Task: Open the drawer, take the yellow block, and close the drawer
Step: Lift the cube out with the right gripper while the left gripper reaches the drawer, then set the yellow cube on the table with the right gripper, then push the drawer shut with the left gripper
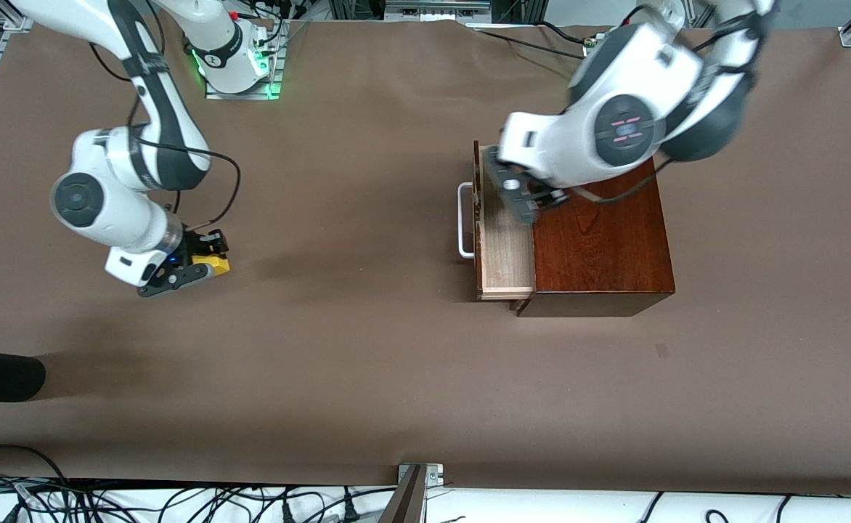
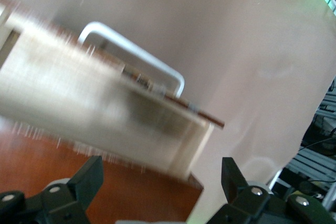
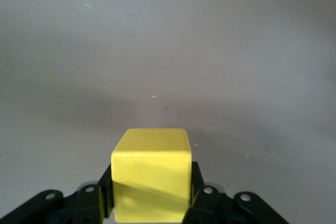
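R hand (image 1: 200, 263) clamped on yellow block (image 1: 211, 261), low over counter (image 1: 367, 349) at right arm's end. L hand (image 1: 523, 192) fingers spread wide, holds nothing, over open drawer (image 1: 502, 247).

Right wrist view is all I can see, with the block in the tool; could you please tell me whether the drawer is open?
Observer: Yes, the drawer stands pulled out of the box, with its handle toward the right arm's end of the table.
Operator: Thank you. Where is the left tool, please?
Observer: The left tool is over the drawer, close to the box, with its fingers open and holding nothing.
Operator: And where over the table is my right tool?
Observer: The right tool is low over the bare table toward the right arm's end, well away from the box, shut on the block.
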Robot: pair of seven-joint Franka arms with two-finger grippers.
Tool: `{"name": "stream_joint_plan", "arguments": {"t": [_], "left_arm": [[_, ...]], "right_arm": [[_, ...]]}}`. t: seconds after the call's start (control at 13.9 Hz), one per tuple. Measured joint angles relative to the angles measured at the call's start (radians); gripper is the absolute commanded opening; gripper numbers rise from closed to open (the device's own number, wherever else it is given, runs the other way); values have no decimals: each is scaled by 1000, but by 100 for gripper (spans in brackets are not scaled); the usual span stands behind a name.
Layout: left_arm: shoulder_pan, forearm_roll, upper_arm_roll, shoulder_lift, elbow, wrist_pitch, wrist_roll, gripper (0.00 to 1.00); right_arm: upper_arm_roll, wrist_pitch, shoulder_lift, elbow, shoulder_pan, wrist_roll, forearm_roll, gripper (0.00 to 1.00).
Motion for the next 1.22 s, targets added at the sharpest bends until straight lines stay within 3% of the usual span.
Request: {"name": "stream_joint_plan", "arguments": {"t": [0.43, 0.58, 0.79, 1.08, 1.22], "left_arm": [[-138, 40, -2, 154, 31, 260, 281, 100], [-171, 47, -2, 203, 32, 273, 306, 100], [-194, 66, -2, 257, 32, 273, 314, 100], [-186, 200, 7, 263, 42, 171, 352, 100], [-181, 250, 10, 262, 48, 101, 358, 100]], "right_arm": [[1, 177, 113, -87, 0, 115, 0, 0], [2, 194, 113, -93, 0, 118, 0, 100], [2, 214, 94, -76, 0, 118, 0, 100], [3, -83, -40, 155, -2, 118, -11, 100], [3, -158, -112, 244, -9, 119, -9, 100]]}}
